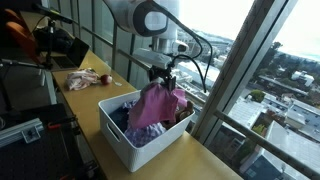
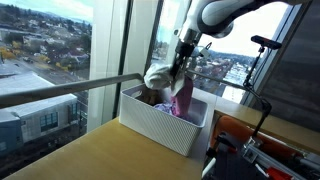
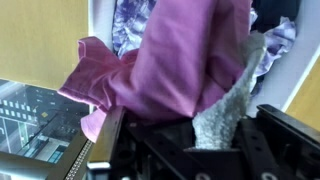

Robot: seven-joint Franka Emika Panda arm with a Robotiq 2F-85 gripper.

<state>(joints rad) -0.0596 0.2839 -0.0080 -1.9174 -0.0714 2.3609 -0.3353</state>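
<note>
Pink cloth (image 1: 152, 108) hangs bunched from our jaws, which are clamped shut on it just above the white bin (image 1: 118, 135), with what seems to be a grey rag (image 3: 228, 112) caught in the same grip. We work on a long wooden tabletop (image 1: 88, 108) beside tall windows over a city. We count one bin, one loose cloth heap (image 1: 84, 80) farther along, and more garments in the bin, too blurred to number; the bin stands close to the window-side edge, with bare wood on its other sides.
</note>
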